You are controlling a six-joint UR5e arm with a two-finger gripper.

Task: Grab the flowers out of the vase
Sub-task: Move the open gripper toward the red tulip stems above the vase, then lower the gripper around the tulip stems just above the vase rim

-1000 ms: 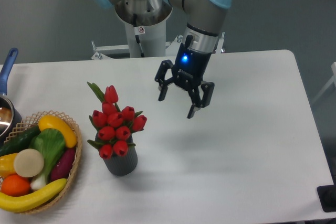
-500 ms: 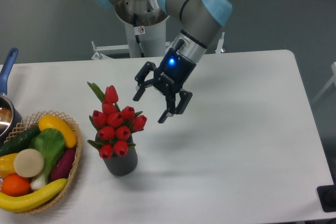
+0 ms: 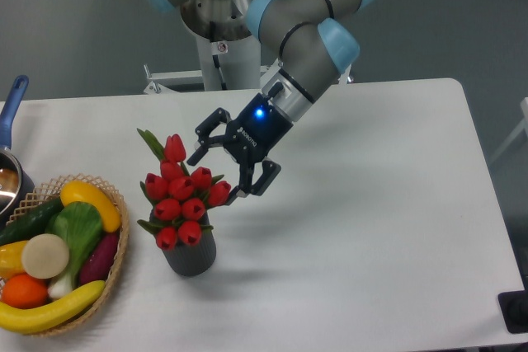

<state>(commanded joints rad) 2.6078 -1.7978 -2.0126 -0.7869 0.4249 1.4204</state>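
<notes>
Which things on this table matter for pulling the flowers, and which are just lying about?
For the job:
- flowers, red tulips standing in the vase
- vase, dark grey
- tool, open, beside the blooms

Lying about:
- wicker basket of toy fruit and vegetables
- pot with a blue handle, at the left edge

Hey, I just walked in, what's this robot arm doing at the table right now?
The arm is reaching toward the flowers, a bunch of red tulips standing in a small dark grey vase. Its gripper is open and tilted toward the bunch, right beside the upper right buds, with nothing held yet. The flowers are still in the vase. At the table's left sits a wicker basket of toy fruit and vegetables, untouched.
</notes>
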